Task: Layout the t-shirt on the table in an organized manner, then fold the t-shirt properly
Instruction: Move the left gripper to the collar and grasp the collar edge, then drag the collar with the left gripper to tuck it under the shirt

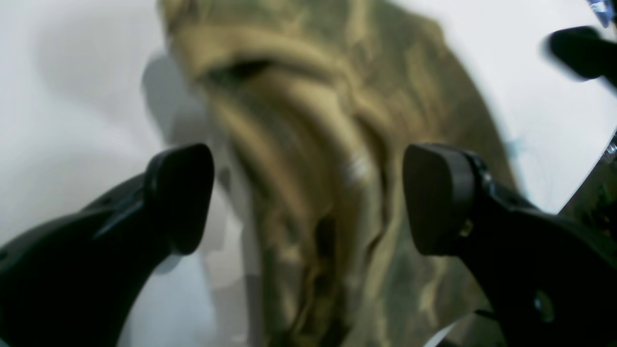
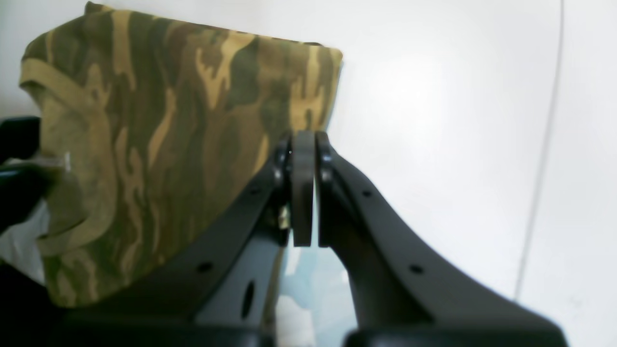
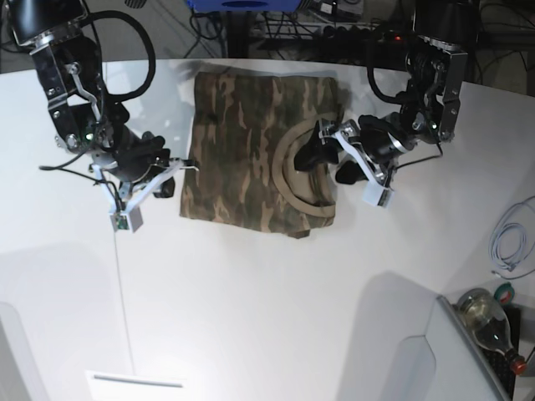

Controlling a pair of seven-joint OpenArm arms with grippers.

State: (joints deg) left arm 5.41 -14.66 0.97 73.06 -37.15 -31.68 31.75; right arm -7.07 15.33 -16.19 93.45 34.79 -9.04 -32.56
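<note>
Camouflage-print soft fabric t-shirt (image 3: 251,159) lies folded into a flat rectangle on the white smooth tabletop (image 3: 267,309), its ribbed collar toward the left claw (image 3: 328,157), which gapes wide above it. Right claw (image 3: 185,164) is pressed together beside the opposite edge.

The t-shirt (image 3: 251,159) is showing a camouflage print of olive green, dark brown and tan streaks. Its collar (image 3: 288,171) is looking plain tan, like a light band around the neck. The table (image 3: 267,301) is shining white, and a thin dark line (image 3: 123,309) is running across it. The left gripper (image 1: 308,197) is showing black fingers. The right gripper (image 2: 303,188) is looking black and dark grey too. A white cable (image 3: 508,242) is lying by the table's edge.
</note>
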